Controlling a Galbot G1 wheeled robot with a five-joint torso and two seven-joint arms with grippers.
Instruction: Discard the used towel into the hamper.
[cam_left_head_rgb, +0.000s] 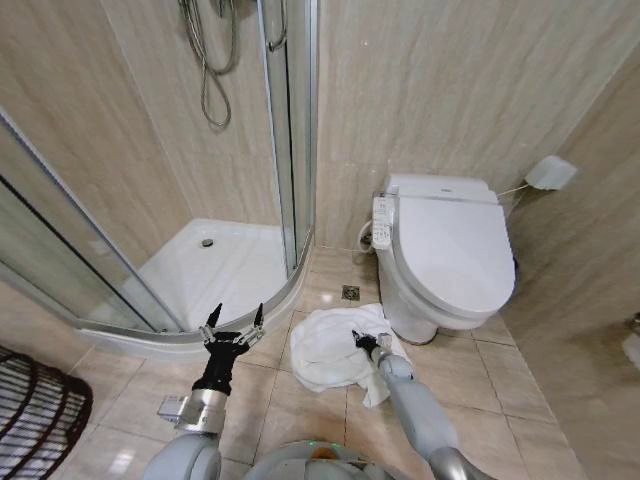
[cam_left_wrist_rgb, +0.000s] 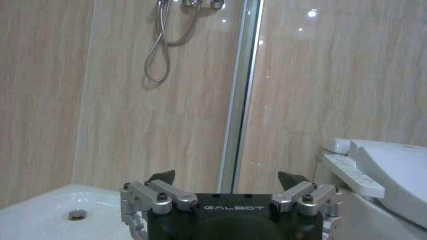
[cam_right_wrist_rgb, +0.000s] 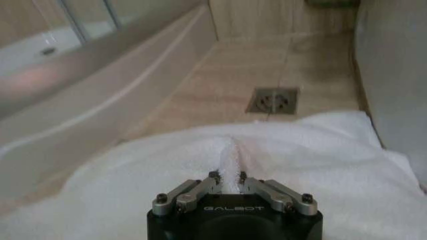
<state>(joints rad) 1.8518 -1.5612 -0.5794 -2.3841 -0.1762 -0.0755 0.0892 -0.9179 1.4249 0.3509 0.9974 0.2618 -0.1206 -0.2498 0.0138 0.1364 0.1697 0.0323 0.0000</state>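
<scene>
A white towel lies crumpled on the tiled floor between the shower tray and the toilet. My right gripper is down on the towel's right part, shut on a pinched ridge of the cloth; the right wrist view shows the towel spread ahead of my right gripper, with a fold caught between the fingers. My left gripper is raised near the shower tray's rim, open and holding nothing; in its own view my left gripper faces the shower wall. The dark ribbed hamper stands at the far lower left.
The shower tray with glass doors takes up the left. A white toilet stands at the right, close to the towel. A floor drain sits just beyond the towel. Open tiles lie between towel and hamper.
</scene>
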